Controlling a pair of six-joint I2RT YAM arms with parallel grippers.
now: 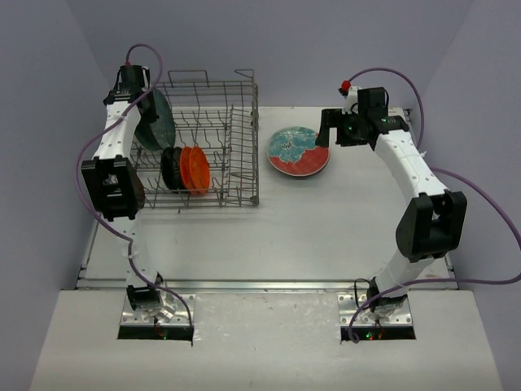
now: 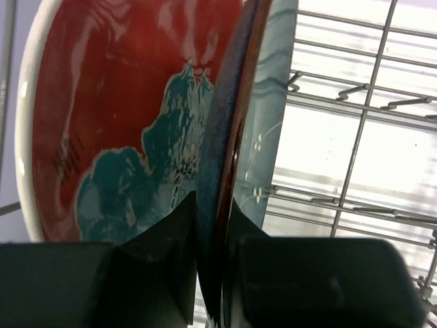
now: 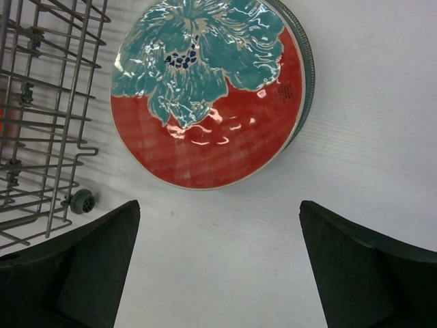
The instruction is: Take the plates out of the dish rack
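Observation:
The dish rack (image 1: 241, 155) stands at the back left of the table. My left gripper (image 1: 147, 108) reaches into its left end and is shut on the rim of a dark teal plate (image 1: 157, 124) standing upright; the left wrist view shows the fingers (image 2: 213, 222) pinching that rim (image 2: 229, 130). A red floral plate (image 2: 116, 123) stands right beside it. A small black plate (image 1: 172, 168) and two orange plates (image 1: 196, 169) stand in the rack. Another red floral plate (image 1: 298, 151) lies on the table right of the rack. My right gripper (image 1: 327, 130) is open and empty beside it.
In the right wrist view the red plate (image 3: 212, 96) lies on top of another plate whose dark rim (image 3: 308, 68) shows at its right. The rack's wire side (image 3: 41, 102) is at the left. The open right gripper (image 3: 218, 205) hovers over bare table.

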